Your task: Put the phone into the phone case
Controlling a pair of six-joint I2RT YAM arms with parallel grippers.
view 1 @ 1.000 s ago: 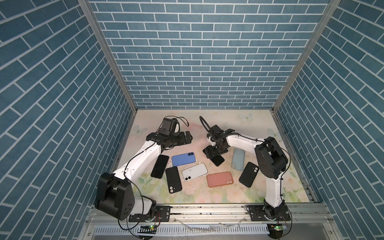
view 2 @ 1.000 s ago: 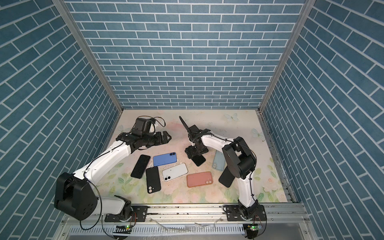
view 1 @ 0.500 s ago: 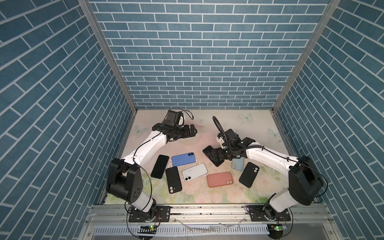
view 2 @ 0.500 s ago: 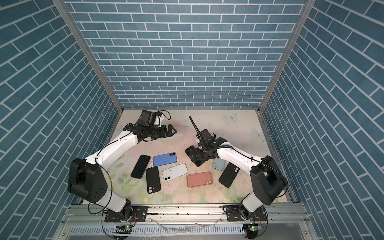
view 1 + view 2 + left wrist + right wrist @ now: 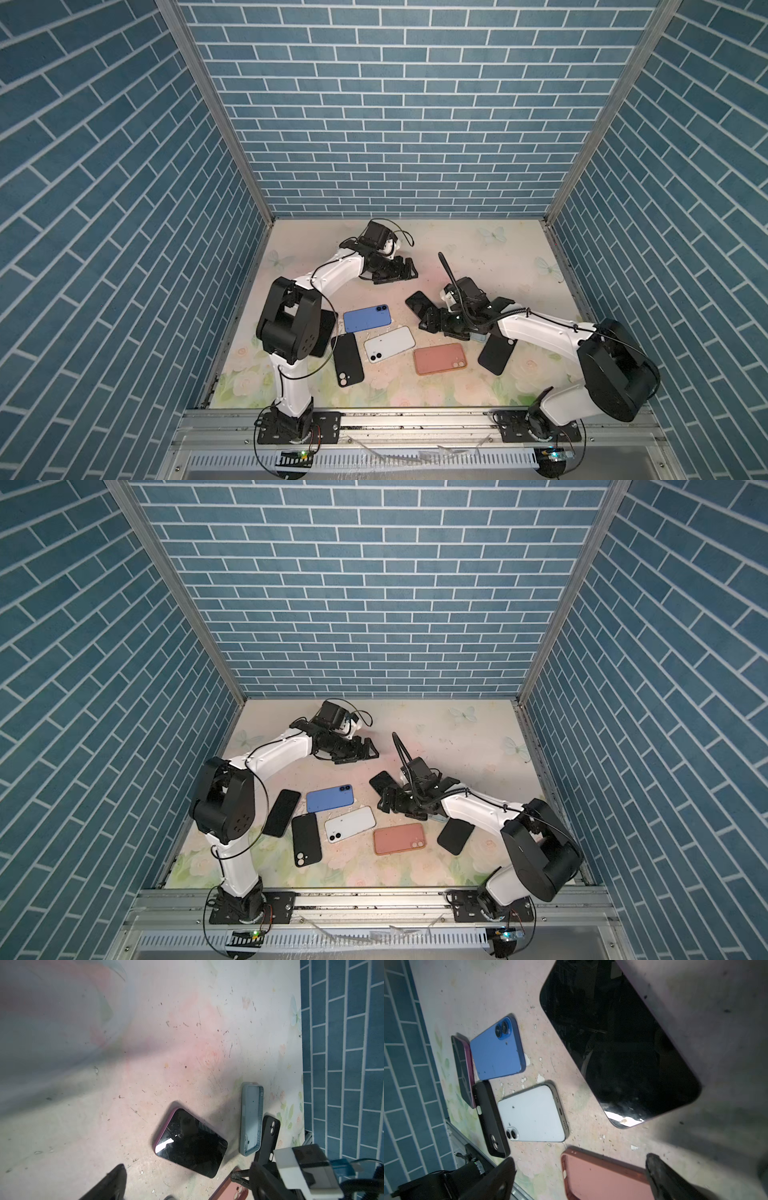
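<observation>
A phone (image 5: 417, 302) lies screen up in a purple case mid-table, also in a top view (image 5: 380, 780) and in both wrist views (image 5: 190, 1142) (image 5: 618, 1043). My right gripper (image 5: 427, 323) (image 5: 581, 1178) hangs open just in front of it, above one end of an empty salmon case (image 5: 602, 1178) (image 5: 440, 358). My left gripper (image 5: 409, 270) is open behind the phone, holding nothing; both fingers show in its wrist view. A blue phone (image 5: 368, 318) and a white phone (image 5: 389, 344) lie back up. An empty light-blue case (image 5: 251, 1118) is mostly under my right arm.
A black case (image 5: 348, 365) lies front left and another black case (image 5: 497, 353) front right. A dark phone (image 5: 282, 812) with a magenta rim lies at the left, next to my left arm's elbow. Blue brick walls enclose the table on three sides.
My left elbow has swung toward the back, my right elbow toward the front. My left gripper has slid right along the back. My right gripper has drawn back off the purple-cased phone, toward the salmon case.
</observation>
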